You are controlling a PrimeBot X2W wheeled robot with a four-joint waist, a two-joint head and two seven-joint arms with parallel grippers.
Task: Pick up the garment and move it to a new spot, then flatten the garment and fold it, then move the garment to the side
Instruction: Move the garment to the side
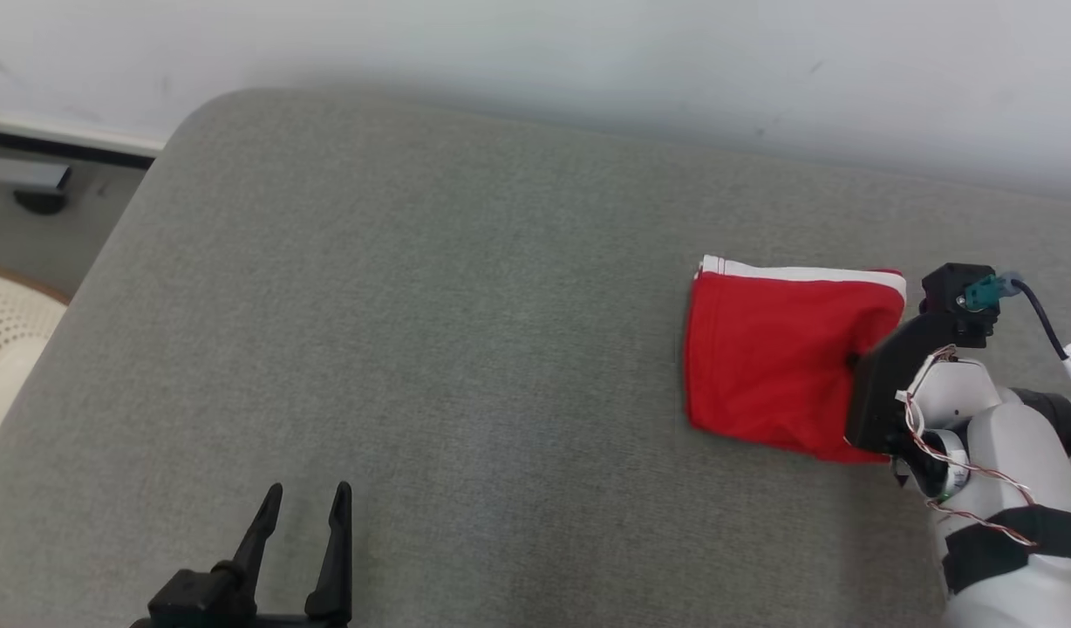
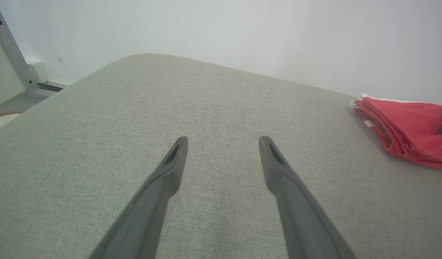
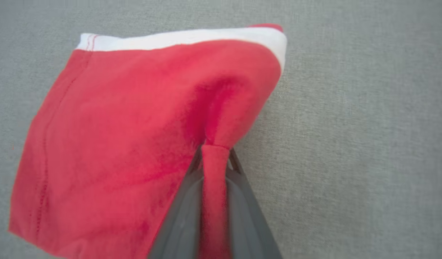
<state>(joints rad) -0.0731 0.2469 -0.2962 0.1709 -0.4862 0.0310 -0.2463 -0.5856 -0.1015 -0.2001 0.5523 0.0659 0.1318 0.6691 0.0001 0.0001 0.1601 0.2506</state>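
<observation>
A folded red garment (image 1: 775, 353) with a white band along its far edge lies on the grey cushion at the right. My right gripper (image 3: 214, 153) is shut on a pinched fold of the garment (image 3: 134, 118) at its right edge, the cloth squeezed between the two fingers. In the head view the right wrist covers the garment's right side and hides the fingertips. My left gripper (image 1: 307, 504) stands open at the lower left, far from the garment, nothing between its fingers. The left wrist view has the left gripper (image 2: 224, 143) over bare cushion, with the garment (image 2: 408, 126) at the right edge.
The grey cushion (image 1: 413, 349) spans most of the scene, its rounded corner at the far left. A pale wall (image 1: 588, 52) runs behind it. A cream perforated chair seat (image 1: 3, 331) and floor lie past the cushion's left edge.
</observation>
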